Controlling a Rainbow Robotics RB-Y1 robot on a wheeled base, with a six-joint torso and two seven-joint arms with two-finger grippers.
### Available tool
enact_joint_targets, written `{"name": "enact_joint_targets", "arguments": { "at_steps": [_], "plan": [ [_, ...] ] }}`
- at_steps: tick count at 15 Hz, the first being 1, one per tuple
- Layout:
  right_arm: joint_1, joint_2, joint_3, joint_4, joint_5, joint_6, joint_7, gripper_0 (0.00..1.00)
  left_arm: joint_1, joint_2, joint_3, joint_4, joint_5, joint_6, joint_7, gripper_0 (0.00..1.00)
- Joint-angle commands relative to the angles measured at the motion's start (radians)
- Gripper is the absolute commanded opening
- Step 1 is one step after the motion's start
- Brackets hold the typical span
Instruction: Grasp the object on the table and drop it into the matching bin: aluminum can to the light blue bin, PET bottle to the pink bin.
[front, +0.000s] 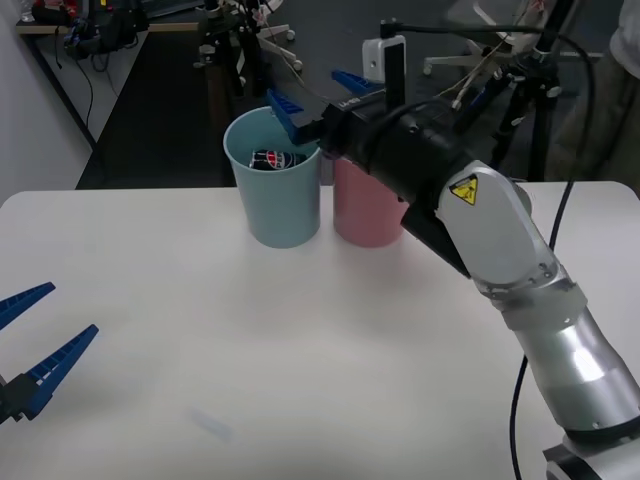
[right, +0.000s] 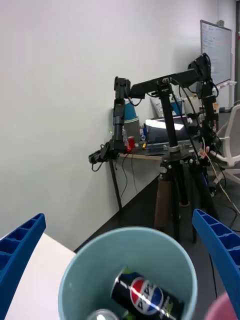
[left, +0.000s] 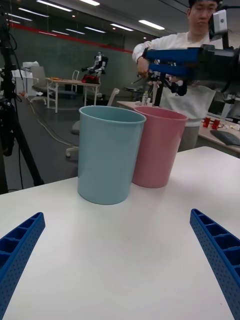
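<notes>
The aluminum can (right: 145, 296) lies tipped on its side at the bottom of the light blue bin (front: 275, 200), straight below the right claw (front: 315, 105), whose fingers hang spread and empty above the rim, so it needs only lift away while the left claw (front: 40, 350) idles open over the counter (front: 300, 350).

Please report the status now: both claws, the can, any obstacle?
Right claw open above light blue bin. Aluminum can inside it. Left claw open, well above table. No obstacle seen.

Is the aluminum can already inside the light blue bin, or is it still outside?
Inside. The aluminum can lies tipped on its side within the light blue bin, below the open right pincer.
</notes>
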Motion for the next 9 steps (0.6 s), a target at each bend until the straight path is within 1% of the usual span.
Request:
{"name": "enact_joint_targets", "arguments": {
  "at_steps": [1,3,4,5,9],
  "plan": [
    [0.143,-0.089,-0.023,-0.133,-0.167,-0.043,0.139,1.0,0.0,0.0,0.0,0.0,0.0,0.0,0.0,1.0],
    [0.241,-0.175,-0.035,-0.202,-0.31,-0.046,0.251,1.0,0.0,0.0,0.0,0.0,0.0,0.0,0.0,1.0],
    [0.282,-0.209,-0.049,-0.223,-0.374,-0.054,0.306,1.0,0.0,0.0,0.0,0.0,0.0,0.0,0.0,1.0],
    [0.33,-0.229,-0.086,-0.243,-0.452,-0.092,0.386,1.0,0.0,0.0,0.0,0.0,0.0,0.0,0.0,1.0],
    [0.48,-0.226,-0.281,-0.252,-0.618,-0.3,0.61,1.0,0.0,0.0,0.0,0.0,0.0,0.0,0.0,1.0]
  ]
}}
